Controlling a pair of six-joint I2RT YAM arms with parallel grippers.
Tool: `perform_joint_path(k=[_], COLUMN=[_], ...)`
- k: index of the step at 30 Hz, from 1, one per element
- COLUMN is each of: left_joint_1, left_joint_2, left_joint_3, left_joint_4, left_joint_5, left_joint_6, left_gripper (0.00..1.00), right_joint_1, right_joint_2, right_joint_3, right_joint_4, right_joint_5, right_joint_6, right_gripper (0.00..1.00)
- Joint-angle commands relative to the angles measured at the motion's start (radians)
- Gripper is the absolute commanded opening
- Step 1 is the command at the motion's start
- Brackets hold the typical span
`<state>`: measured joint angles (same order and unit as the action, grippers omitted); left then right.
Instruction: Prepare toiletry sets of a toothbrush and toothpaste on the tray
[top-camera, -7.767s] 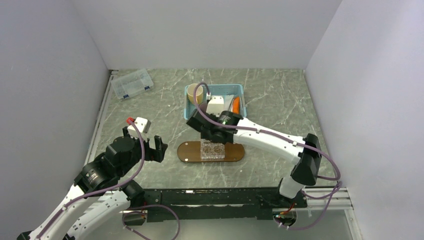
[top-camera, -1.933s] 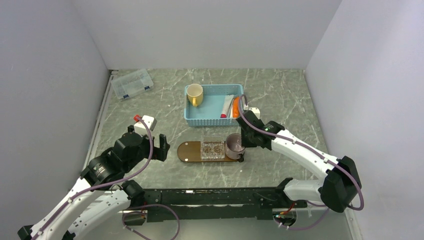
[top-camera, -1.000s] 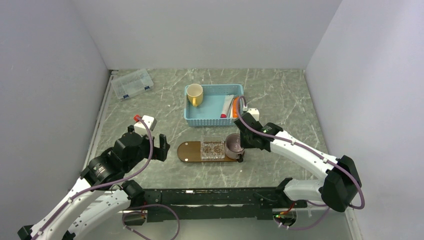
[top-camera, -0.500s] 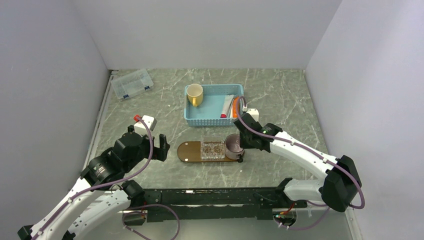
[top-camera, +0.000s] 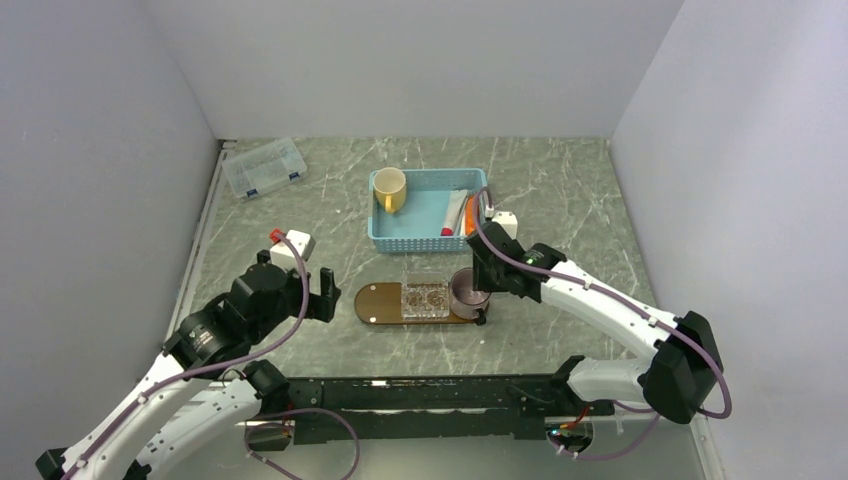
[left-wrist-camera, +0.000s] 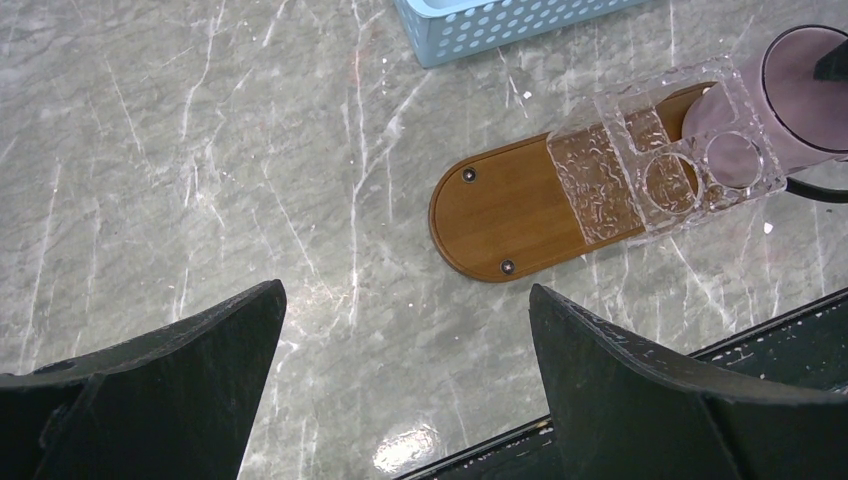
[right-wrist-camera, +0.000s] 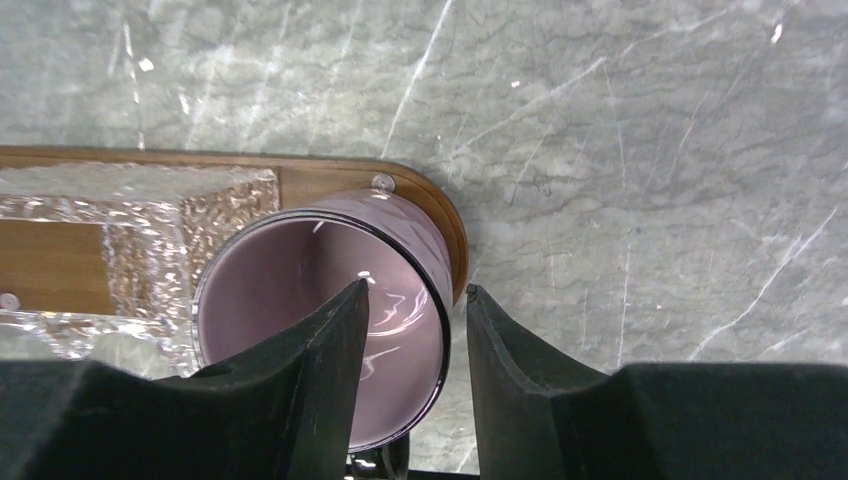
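The light-blue mesh basket (top-camera: 428, 240) at the far side of the counter (top-camera: 560, 190) held a yellow mug (top-camera: 389, 189) at its left end. Against its right wall lay an orange tube (top-camera: 471, 215) and a slim white item with a red tip (top-camera: 454, 213), too small for me to identify. The tray (left-wrist-camera: 490, 215), a dark wood-look board with rounded ends and small screw heads, lay nearer me, just in front of the basket. It carried a clear square holder (left-wrist-camera: 640, 170) with round holes at its middle and a purple mug (right-wrist-camera: 300, 290) upright on its right end. My right end effector (right-wrist-camera: 415, 290) hung over that mug, its fingers parted and straddling the right wall without squeezing it. My left end effector (left-wrist-camera: 402, 300) hovered spread wide above bare counter left of the tray. A clear lidded box (top-camera: 264, 168) sat far left.
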<state>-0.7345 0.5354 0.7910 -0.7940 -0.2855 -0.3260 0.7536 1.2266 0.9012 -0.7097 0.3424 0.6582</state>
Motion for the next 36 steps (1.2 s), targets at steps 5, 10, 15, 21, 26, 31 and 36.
perform_joint_path(k=[5, 10, 15, 21, 26, 31, 36], left_joint_1=[-0.001, -0.001, 0.015, 0.144, 0.256, 0.312, 0.349], left_joint_2=[0.094, 0.235, 0.414, 0.662, 0.852, 1.036, 1.201], left_joint_3=[0.081, 0.228, 0.345, 0.480, 0.623, 0.799, 0.970], left_joint_4=[-0.002, -0.018, 0.015, 0.088, 0.094, 0.057, -0.003], left_joint_5=[-0.027, -0.066, -0.101, 0.015, 0.113, 0.205, 0.275], left_joint_6=[0.027, 0.057, 0.099, 0.111, 0.111, 0.108, 0.102], left_gripper=[0.99, 0.99, 0.99, 0.99, 0.99, 0.99, 0.99], right_joint_1=[0.004, 0.003, 0.003, 0.003, 0.004, 0.005, 0.005], right_joint_2=[-0.019, -0.038, -0.082, -0.136, -0.182, -0.233, -0.276], right_joint_3=[0.191, 0.260, 0.270, 0.220, 0.163, 0.126, 0.123], right_joint_4=[-0.102, -0.116, -0.112, -0.087, -0.073, -0.083, -0.089], right_joint_5=[0.096, 0.099, 0.067, 0.018, -0.025, -0.045, -0.064], right_joint_6=[-0.044, -0.087, -0.116, -0.129, -0.122, -0.119, -0.116], right_gripper=[0.46, 0.47, 0.47, 0.47, 0.47, 0.47, 0.47])
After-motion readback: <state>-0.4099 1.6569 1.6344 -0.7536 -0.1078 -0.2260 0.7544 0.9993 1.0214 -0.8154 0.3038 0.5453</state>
